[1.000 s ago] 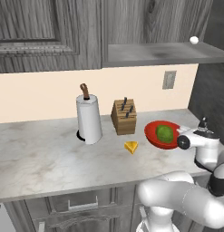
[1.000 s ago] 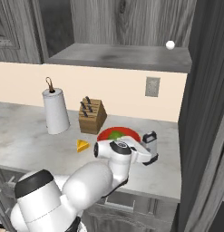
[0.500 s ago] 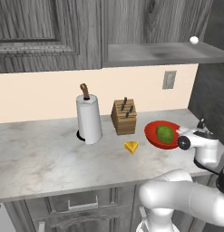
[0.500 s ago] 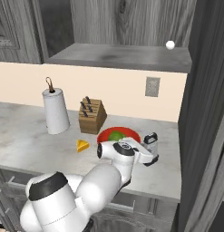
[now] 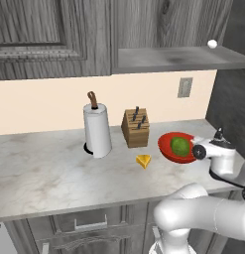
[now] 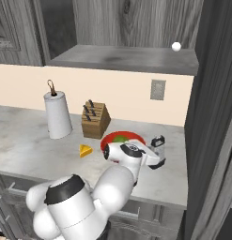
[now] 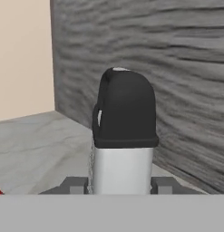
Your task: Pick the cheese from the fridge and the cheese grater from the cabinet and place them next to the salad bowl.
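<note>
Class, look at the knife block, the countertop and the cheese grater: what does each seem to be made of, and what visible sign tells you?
Knife block: probably wood, matt tan with faint grain lines. Countertop: looks like polished marble or stone, pale grey with cloudy veining. Cheese grater, held between the claw's fingers: seemingly brushed metal body, silver sheen, with a black, likely plastic, top.

Bare surface [image 5: 49, 173] spreads across the frame's lower left; at right, the salad bowl [image 5: 174, 148] and dark side wall [image 6: 216, 117] crowd passage.
</note>
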